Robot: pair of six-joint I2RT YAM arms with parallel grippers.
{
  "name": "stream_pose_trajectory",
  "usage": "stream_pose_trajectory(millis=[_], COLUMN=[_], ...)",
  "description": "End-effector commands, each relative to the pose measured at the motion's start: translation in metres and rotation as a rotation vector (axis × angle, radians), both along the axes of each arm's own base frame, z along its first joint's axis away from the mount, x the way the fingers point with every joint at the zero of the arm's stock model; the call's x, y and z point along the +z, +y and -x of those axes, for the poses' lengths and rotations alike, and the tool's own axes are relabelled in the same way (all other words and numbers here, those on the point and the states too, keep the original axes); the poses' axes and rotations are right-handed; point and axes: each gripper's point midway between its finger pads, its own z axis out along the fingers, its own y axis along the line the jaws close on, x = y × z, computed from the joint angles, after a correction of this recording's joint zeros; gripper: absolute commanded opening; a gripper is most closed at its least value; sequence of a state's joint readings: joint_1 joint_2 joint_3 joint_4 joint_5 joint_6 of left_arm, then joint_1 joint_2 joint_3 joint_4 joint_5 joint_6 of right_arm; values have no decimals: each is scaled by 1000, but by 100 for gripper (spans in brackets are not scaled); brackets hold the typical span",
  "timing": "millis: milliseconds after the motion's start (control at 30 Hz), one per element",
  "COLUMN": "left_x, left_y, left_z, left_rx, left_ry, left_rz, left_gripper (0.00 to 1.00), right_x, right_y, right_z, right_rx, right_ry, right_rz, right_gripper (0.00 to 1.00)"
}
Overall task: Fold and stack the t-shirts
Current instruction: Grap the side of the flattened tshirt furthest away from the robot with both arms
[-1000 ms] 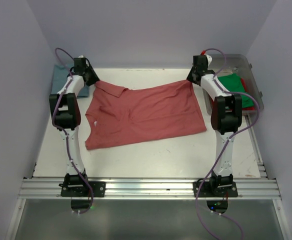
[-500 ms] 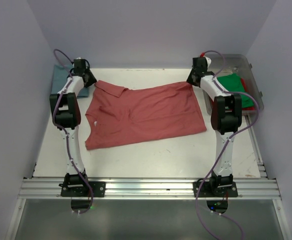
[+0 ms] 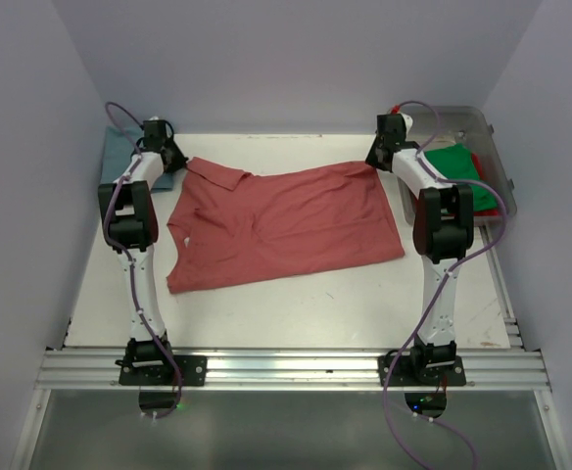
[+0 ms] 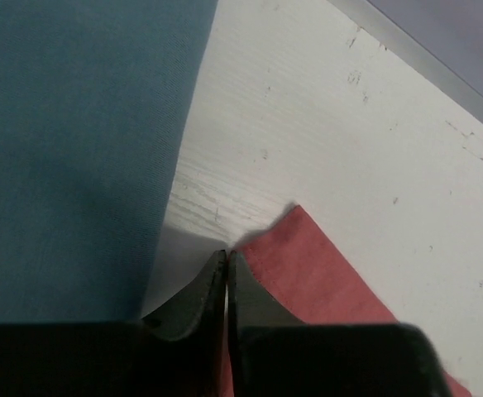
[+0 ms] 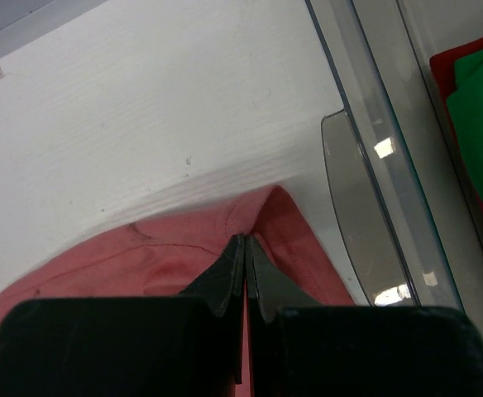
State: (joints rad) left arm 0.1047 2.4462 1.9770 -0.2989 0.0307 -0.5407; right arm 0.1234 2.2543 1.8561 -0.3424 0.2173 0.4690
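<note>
Salmon-red t-shirt [image 3: 281, 220] corners pinched: left gripper [image 4: 227, 258], right gripper [image 5: 244, 241].

A spread t-shirt [image 3: 286, 220] lies mid-table [image 3: 296, 313]. A folded t-shirt [image 3: 119, 152] sits at the far-left corner. At the far right, a plastic bin [image 3: 487, 127] holds two t-shirts [image 3: 457, 162], one atop the other.
</note>
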Motion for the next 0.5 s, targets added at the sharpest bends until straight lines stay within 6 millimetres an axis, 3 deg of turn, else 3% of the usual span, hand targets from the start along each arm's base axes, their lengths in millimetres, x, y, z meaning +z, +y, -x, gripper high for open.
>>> stream_pose_trajectory(millis=[0,67,200,233,300,400,467], left_x=[-10,-8,-5,-5,-1,0,-1], left_y=[-7,-9,-10,-11,-10,-7,-7], left_z=[-3,-3,0,0,0,0,0], left_rx=[-47,-56,-62,-62,-60,-60,-61], left_ry=[-14,-15,-2,-1,-8,-9,-8], left_rz=[49,57,65,66,58,51,55], left_gripper=[4,4,29,31,29,16,15], right_x=[23,23,23,24,22,21,22], right_y=[-6,-5,-6,-5,-5,-5,-5], right_z=[-3,-3,-1,-1,0,1,1], right_rx=[-5,-6,-8,-6,-7,-7,-7], right_ry=[-52,-54,-53,-55,-53,-53,-56], right_rz=[13,10,12,11,10,10,9], right_gripper=[0,0,0,0,0,0,0])
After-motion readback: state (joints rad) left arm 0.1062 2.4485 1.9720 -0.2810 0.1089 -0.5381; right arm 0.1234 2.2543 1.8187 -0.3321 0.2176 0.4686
